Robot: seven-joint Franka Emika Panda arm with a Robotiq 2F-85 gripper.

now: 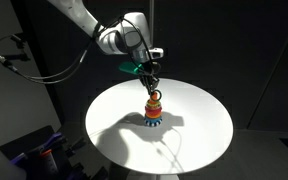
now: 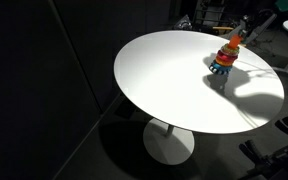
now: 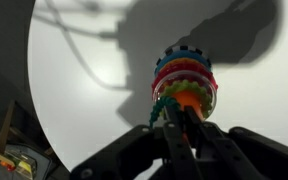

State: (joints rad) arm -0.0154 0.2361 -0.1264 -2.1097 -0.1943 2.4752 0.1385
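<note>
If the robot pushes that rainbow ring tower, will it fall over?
Probably not easily: the ring tower is widest at its blue base and narrows upward, so it should sit steady on the table. It looks like loose stacked rings, so lifted by the top, where the tool is shut, some might slide off. Likely light plastic.

No legible text, label, number or sign anywhere

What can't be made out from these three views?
Wrist view: the fingers cover the top of the ring stack; whether they pinch it or only touch it is hidden.
Both exterior views: the ring stack is too small and blurred to count its rings.
Exterior view: the gripper is hard to pick out against background clutter.
</note>
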